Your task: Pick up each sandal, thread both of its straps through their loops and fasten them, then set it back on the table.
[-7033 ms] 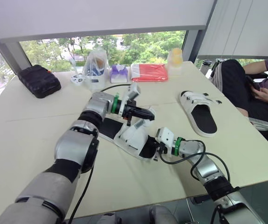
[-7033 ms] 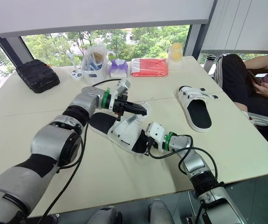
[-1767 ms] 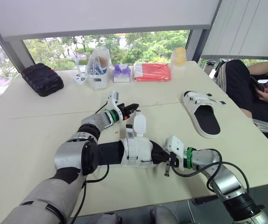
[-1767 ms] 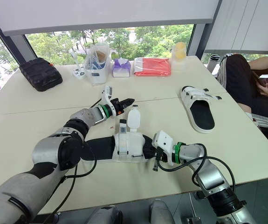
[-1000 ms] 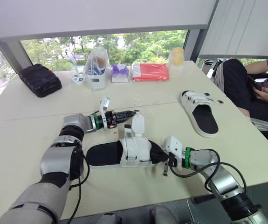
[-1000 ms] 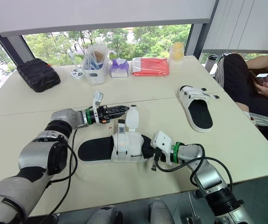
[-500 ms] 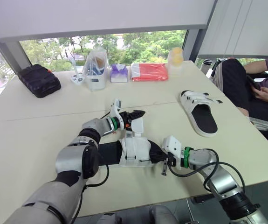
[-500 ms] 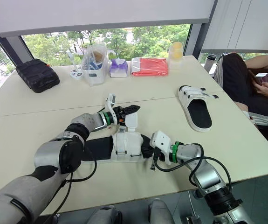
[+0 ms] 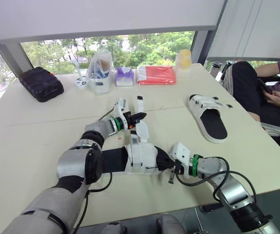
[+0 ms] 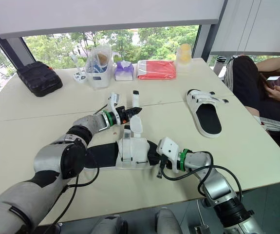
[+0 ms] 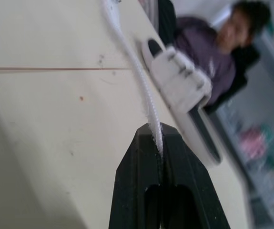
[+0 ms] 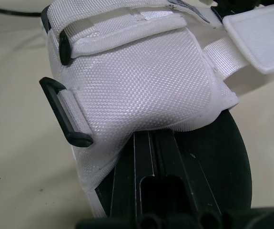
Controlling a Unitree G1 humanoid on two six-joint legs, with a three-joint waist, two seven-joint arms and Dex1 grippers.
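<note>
A white sandal with a black sole (image 9: pixel 140 157) lies on the table in front of me. My left gripper (image 9: pixel 137 117) is shut on a thin white strap (image 9: pixel 140 102) that stands up from its fingertips (image 11: pixel 154 136). A wider strap flap (image 9: pixel 142 130) lies loose just beside it. My right gripper (image 9: pixel 172 169) is shut on the black sole at the sandal's toe end (image 12: pixel 151 157). A black loop (image 12: pixel 63 112) sticks out from the white upper. The second sandal (image 9: pixel 209 117) rests flat at the right, apart from both grippers.
Along the far edge stand a black case (image 9: pixel 41 84), a clear plastic container (image 9: pixel 100 73), a purple tissue pack (image 9: pixel 124 76), a red pack (image 9: pixel 156 75) and a yellow cup (image 9: pixel 182 59). A person (image 9: pixel 271 92) sits beside the table's right edge.
The left gripper has drawn back slightly from the wide flap. A thin strap now rises upright from its fingertips. The right gripper and the sandal have stayed put.
</note>
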